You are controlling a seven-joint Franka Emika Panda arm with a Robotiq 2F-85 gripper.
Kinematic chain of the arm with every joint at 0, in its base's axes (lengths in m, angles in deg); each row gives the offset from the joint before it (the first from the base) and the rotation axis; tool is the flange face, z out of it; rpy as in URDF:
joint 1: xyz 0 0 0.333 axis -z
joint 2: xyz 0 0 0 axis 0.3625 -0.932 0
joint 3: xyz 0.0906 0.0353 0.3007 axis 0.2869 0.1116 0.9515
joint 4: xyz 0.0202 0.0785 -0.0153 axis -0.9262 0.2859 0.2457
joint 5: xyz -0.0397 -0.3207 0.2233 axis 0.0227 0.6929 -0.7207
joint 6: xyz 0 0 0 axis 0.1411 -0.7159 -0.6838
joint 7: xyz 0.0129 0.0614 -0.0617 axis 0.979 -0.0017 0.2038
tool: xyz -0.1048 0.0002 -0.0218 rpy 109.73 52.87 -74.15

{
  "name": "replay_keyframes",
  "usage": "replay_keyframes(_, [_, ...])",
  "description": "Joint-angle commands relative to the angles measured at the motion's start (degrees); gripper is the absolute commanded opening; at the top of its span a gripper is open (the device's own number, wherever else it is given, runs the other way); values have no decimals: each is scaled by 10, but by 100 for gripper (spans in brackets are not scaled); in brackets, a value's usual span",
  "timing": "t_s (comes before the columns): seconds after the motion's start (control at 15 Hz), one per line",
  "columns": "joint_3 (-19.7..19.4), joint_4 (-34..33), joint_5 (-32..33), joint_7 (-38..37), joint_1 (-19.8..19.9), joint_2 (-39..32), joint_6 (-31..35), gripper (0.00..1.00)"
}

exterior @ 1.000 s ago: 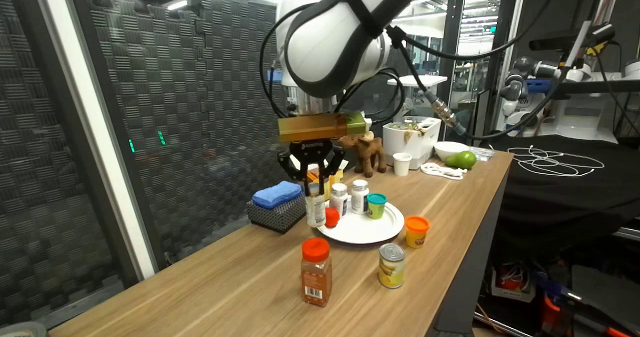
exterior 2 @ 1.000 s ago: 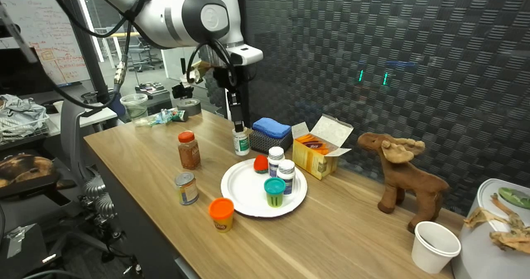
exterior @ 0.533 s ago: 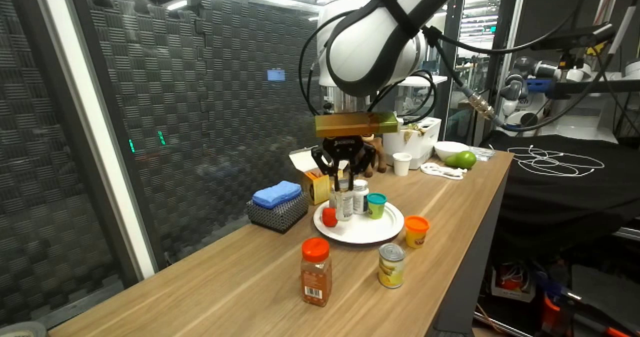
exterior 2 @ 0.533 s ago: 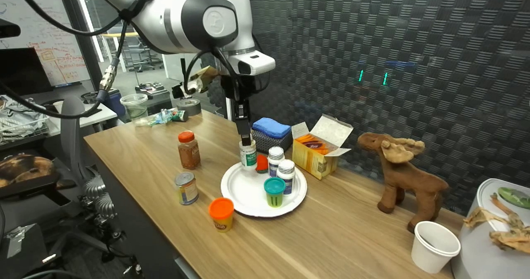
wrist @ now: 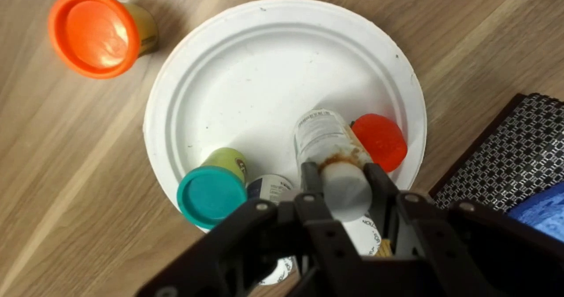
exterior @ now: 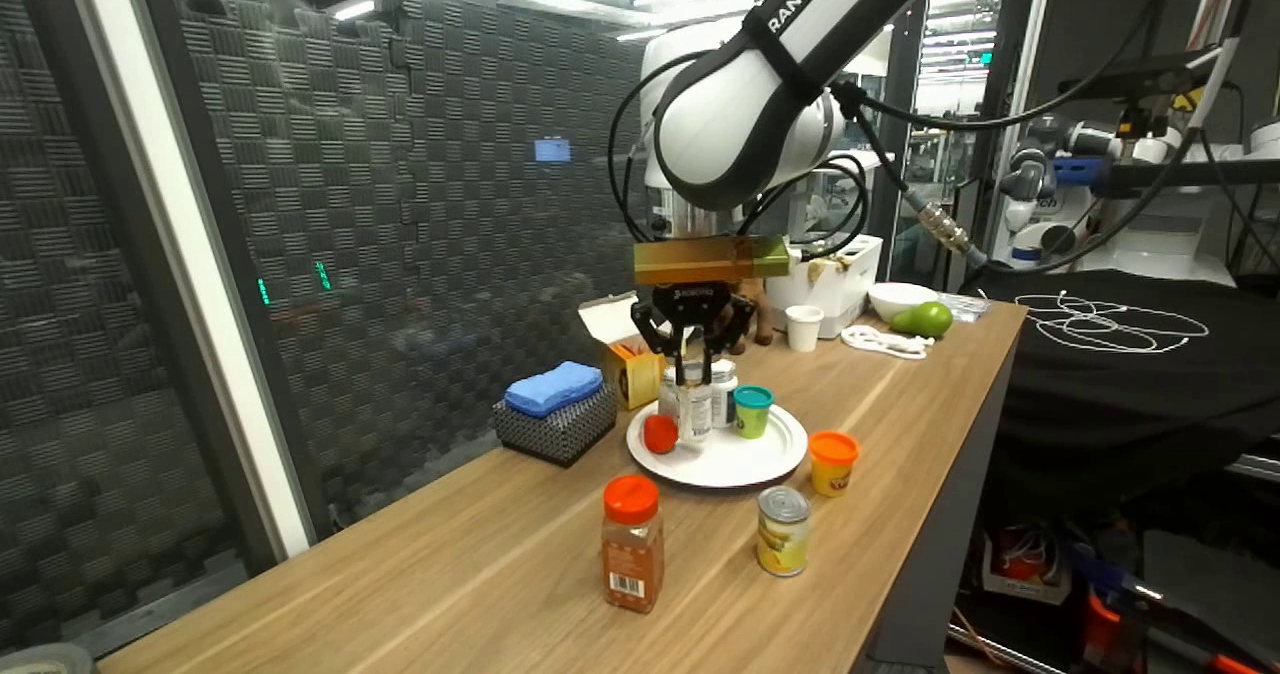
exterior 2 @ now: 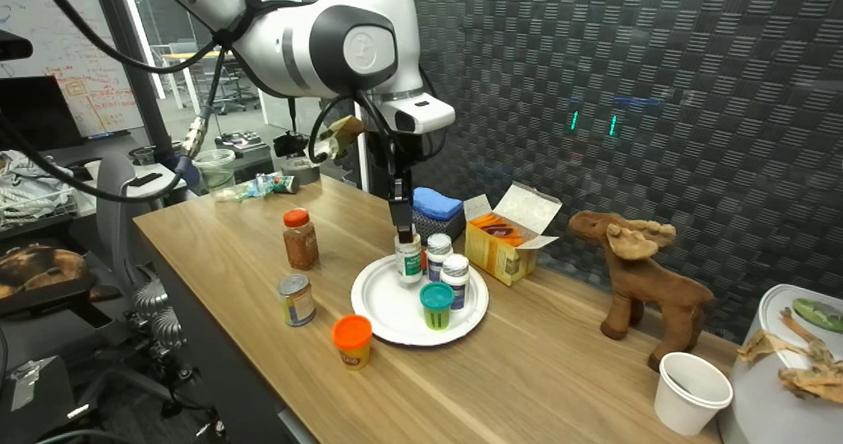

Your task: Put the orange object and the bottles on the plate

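One gripper (wrist: 342, 173), clamped on a bottle (wrist: 327, 140): pale body, green-and-white label, brown smear near the white cap. Upright over the plate (wrist: 282, 12); can't tell if base touches. Orange-lidded tub (wrist: 100, 33), yellow body, stands just beside the plate.

The worktop (exterior 2: 527, 391) looks like smooth wood. My tool (wrist: 341, 169) looks matt, and the white bottle (wrist: 324, 134) in it looks smooth. The plate (wrist: 246, 74) looks like matt paper. Toward the open edge, the orange tub (exterior 2: 352, 340) looks like glossy plastic, and the can (exterior 2: 297, 300) like shiny metal on top. By the wall-side edge, blue cloth (exterior: 553, 389) looks fuzzy on a rough box (exterior: 558, 437).
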Motion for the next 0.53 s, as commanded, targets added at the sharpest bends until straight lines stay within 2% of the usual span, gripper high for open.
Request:
replay_keyframes(0.0, [-10,-43,-2,-15,-3,-37,9,16])
replay_keyframes(0.47, [-24,-41,-10,-17,5,-45,28,16])
